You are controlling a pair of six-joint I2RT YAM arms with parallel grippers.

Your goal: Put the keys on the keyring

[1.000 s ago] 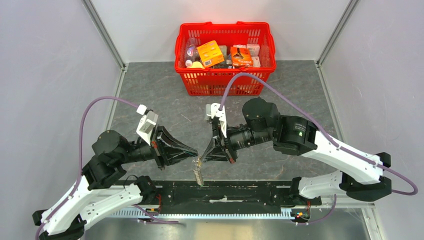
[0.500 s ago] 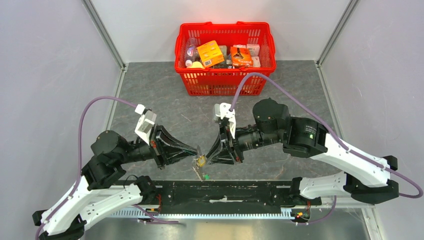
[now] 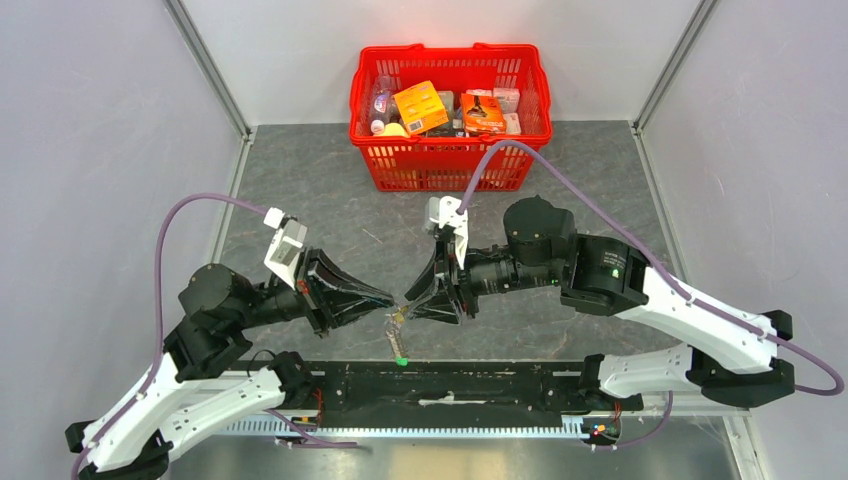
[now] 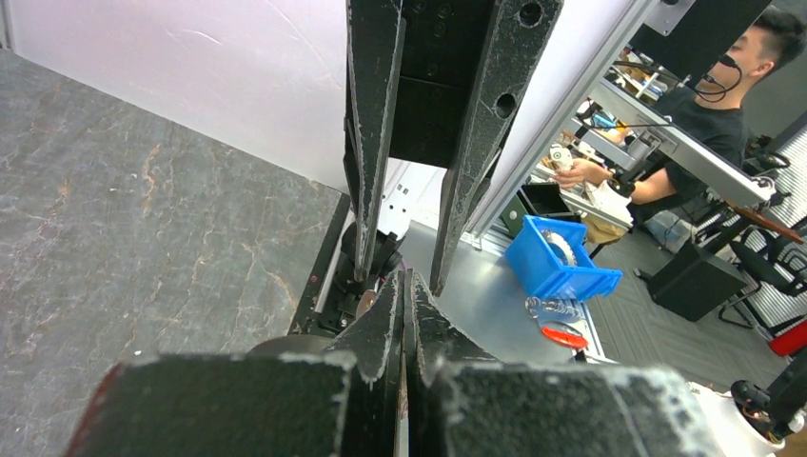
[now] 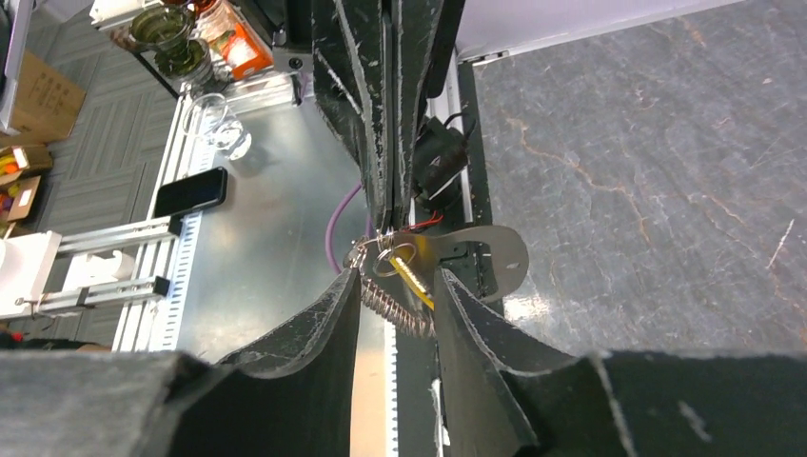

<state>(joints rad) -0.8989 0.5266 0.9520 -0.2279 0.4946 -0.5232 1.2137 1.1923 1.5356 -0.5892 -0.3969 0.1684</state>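
Note:
My left gripper [image 3: 390, 300] is shut on the thin wire keyring [image 3: 396, 330], which hangs below its tips just above the table's near edge. The green key [image 3: 400, 360] dangles at the keyring's bottom. In the right wrist view the keyring's coiled stretch [image 5: 395, 309] and the yellow key [image 5: 411, 281] hang just beyond my right gripper [image 5: 395, 276], whose jaws stand apart. My right gripper [image 3: 407, 303] faces the left one tip to tip. In the left wrist view my left gripper [image 4: 404, 278] is closed and the right fingers [image 4: 366, 143] stand apart above it.
A red plastic basket [image 3: 450, 165] full of packets stands at the back middle of the grey table. A black rail [image 3: 450, 385] runs along the near edge under the gripper tips. White walls enclose the left, right and back.
My right gripper has backed slightly up and away from the keyring and opened. The keyring with the green key now hangs lower from my left gripper.

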